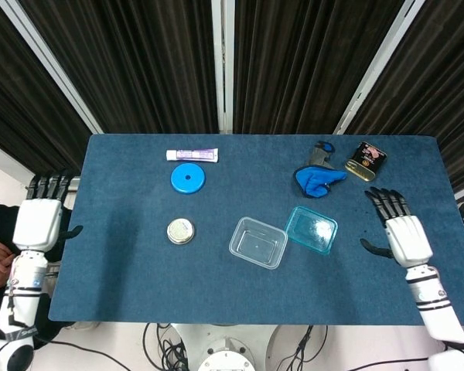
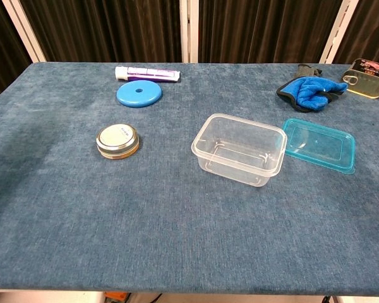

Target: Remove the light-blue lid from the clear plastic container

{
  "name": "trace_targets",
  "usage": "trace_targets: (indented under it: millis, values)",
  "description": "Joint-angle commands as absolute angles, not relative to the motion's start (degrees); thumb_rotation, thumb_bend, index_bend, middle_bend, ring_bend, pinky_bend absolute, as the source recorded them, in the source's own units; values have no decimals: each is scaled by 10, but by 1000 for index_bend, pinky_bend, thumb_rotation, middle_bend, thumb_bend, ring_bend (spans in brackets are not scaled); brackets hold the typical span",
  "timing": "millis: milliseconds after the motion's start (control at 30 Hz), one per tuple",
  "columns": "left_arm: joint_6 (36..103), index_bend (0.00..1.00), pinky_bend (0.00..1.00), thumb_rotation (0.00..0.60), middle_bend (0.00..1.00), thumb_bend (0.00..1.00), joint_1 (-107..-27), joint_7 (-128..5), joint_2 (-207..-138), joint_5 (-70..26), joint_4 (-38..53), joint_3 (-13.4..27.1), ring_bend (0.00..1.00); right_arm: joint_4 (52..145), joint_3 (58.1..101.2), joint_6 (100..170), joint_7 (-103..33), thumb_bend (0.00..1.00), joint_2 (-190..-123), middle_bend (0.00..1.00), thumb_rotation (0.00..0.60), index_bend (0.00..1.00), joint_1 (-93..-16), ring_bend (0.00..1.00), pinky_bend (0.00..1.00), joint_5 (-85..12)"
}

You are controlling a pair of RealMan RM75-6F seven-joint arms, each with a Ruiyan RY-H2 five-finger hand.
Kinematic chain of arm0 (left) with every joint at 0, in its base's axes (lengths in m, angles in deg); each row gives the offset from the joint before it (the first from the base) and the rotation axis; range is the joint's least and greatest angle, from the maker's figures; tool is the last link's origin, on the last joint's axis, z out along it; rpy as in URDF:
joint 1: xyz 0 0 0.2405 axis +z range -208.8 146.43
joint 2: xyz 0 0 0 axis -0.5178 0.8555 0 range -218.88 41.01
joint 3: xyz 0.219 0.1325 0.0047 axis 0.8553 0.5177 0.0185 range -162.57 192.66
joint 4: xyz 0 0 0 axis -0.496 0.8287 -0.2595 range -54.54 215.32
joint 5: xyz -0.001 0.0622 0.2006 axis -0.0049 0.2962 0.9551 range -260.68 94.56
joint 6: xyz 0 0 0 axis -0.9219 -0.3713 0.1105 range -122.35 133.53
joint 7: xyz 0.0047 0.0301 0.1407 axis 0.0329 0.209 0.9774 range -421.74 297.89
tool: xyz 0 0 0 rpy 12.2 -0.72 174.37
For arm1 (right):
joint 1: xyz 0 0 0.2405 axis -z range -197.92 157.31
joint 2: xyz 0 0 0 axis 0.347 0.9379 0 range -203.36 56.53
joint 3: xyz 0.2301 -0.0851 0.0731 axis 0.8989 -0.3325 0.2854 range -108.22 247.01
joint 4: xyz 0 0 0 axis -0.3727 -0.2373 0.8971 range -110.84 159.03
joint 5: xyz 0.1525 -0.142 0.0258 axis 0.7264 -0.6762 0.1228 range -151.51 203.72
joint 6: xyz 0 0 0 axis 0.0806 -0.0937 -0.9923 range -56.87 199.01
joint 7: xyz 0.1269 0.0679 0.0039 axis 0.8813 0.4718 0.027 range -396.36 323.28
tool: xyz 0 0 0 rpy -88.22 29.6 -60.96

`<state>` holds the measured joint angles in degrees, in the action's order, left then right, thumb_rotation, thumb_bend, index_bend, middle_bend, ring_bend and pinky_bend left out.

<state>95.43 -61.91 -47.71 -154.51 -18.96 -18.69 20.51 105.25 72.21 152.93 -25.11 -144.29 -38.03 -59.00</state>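
Glove [image 2: 309,89], tin [image 2: 117,140], disc [image 2: 139,94] ring the container [image 2: 239,149].

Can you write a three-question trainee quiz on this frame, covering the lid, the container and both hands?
1. True or false: the light-blue plastic lid lies flat on the blue table, off the clear plastic container.
2. Multiple choice: what is in the right hand? A) the lid B) the blue cloth C) nothing
3. Fill in: the left hand sits past the table's ____ edge in the head view.

Key: 1 true; 2 C, its fingers are apart; 3 left. The chest view shows neither hand.
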Motion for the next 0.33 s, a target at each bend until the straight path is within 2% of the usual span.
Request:
trace_targets:
  millis: [33, 333]
  values:
    - [972, 97, 0, 600, 38, 0, -579, -498, -1524, -159, -197, 225, 0, 1074, 723, 1576, -225, 146, -1412, 113, 600, 104, -339, 0, 0, -599]
    - [1047, 97, 0, 600, 38, 0, -486, -470, -1550, -86, -197, 239, 0, 1088, 699, 1615, -205, 152, -1397, 112, 600, 109, -290, 0, 0, -624]
